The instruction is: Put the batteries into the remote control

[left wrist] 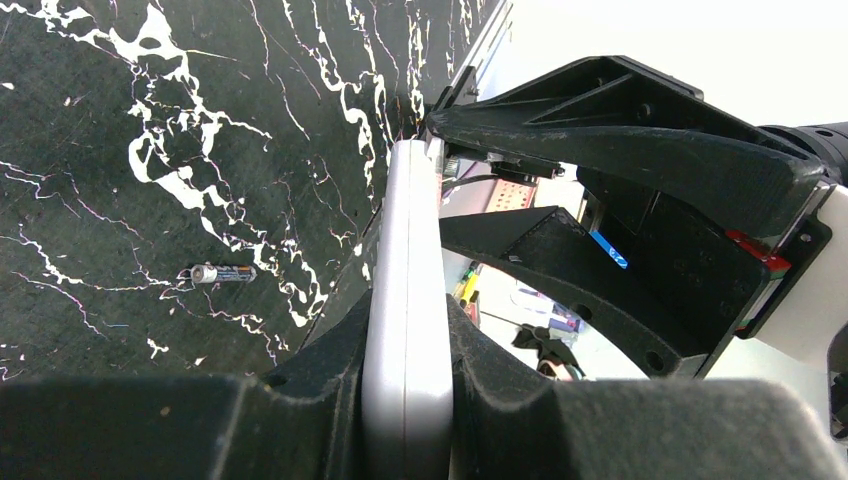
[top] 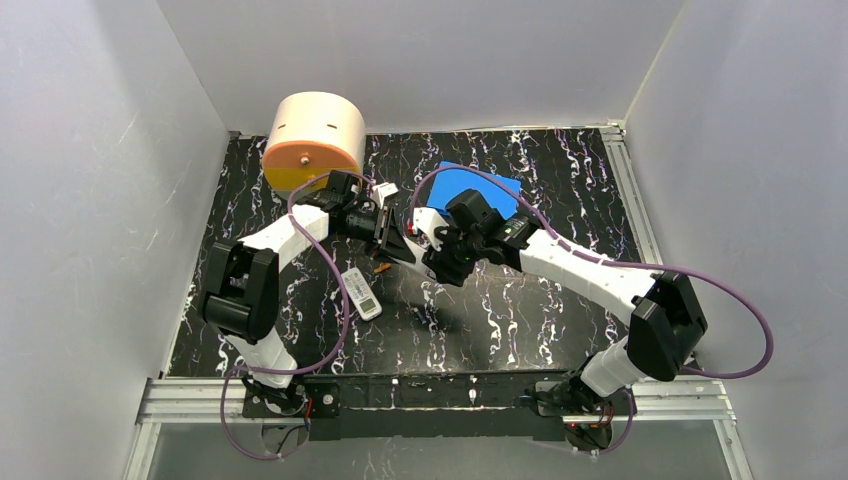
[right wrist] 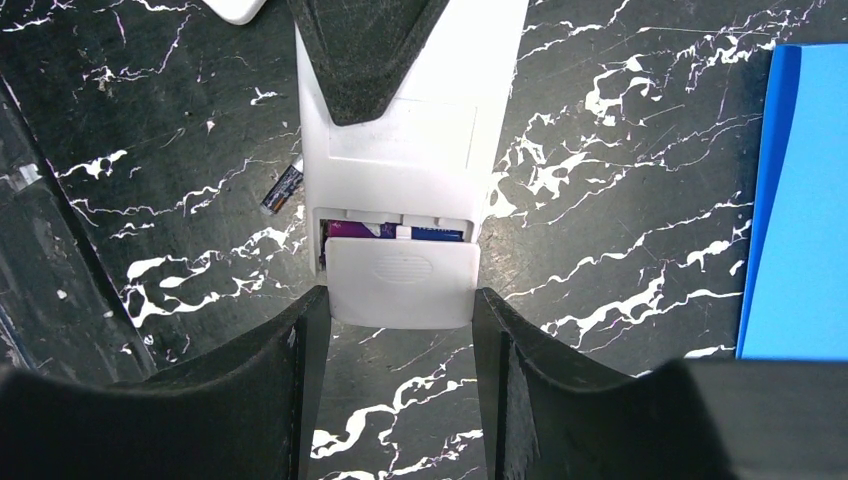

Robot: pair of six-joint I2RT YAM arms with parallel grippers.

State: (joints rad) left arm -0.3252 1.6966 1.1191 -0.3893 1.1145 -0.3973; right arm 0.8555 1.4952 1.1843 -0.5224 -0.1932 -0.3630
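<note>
You're looking at a robotics lab test cell, not a home or a shop. Plain white panel walls [top: 80,200] box the table in at the left, back and right of the top view. The tabletop [top: 560,320] is a black marble-print sheet. An aluminium extrusion rail [top: 190,402] runs along the bottom edge, with the left arm base [top: 268,395] and right arm base [top: 575,400] fixed there. Purple cables [top: 745,330] loop loose off the arms. In the left wrist view, right of centre, you see a bright room with bench clutter [left wrist: 540,305], too blurred to name.
</note>
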